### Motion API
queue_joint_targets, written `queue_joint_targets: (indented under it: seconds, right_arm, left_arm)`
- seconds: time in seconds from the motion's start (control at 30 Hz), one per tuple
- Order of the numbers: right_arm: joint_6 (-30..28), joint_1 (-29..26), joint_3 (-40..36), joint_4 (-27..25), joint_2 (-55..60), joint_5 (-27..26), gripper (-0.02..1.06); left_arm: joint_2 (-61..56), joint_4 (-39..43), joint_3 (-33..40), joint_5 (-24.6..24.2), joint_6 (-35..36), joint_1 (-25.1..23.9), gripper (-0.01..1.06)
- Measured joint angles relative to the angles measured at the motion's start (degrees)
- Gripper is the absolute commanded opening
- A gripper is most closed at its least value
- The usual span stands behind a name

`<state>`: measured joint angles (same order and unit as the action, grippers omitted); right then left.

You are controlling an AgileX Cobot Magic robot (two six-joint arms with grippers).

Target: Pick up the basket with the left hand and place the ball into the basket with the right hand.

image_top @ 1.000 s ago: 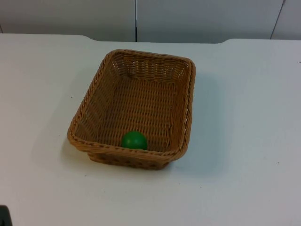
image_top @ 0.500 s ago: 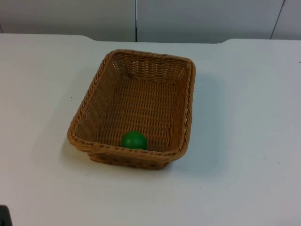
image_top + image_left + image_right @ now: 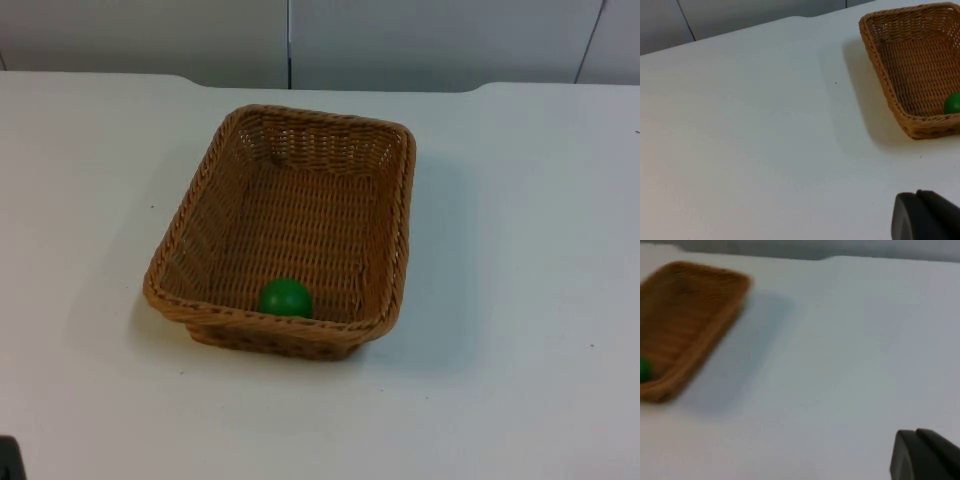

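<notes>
Wicker, a rectangular brown basket (image 3: 283, 232) sits mid-table, small green ball (image 3: 285, 298) already inside. Left gripper (image 3: 925, 217) and right gripper (image 3: 922, 455) wait apart; finger spread unclear. Judged done: nothing to grasp.

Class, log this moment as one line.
basket: on table | ball: inside basket, near end | left gripper: off to basket's side | right gripper: away

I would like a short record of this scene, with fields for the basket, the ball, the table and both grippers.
basket: brown wicker basket, rectangular, standing on the table, nothing holding it
ball: green ball inside the basket, against its near wall
table: white table top
left gripper: away from the basket, a black fingertip over bare table
right gripper: away from the basket, a black fingertip over bare table
</notes>
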<state>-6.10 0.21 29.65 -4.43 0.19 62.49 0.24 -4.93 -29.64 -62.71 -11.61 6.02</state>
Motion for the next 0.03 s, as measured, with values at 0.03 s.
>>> queue_joint_targets:
  seconds: [0.03]
  right_arm:
    - [0.0,-2.9,0.0,0.0,0.0,0.0,0.00]
  left_arm:
    - [0.0,0.0,0.0,0.0,0.0,0.0,0.00]
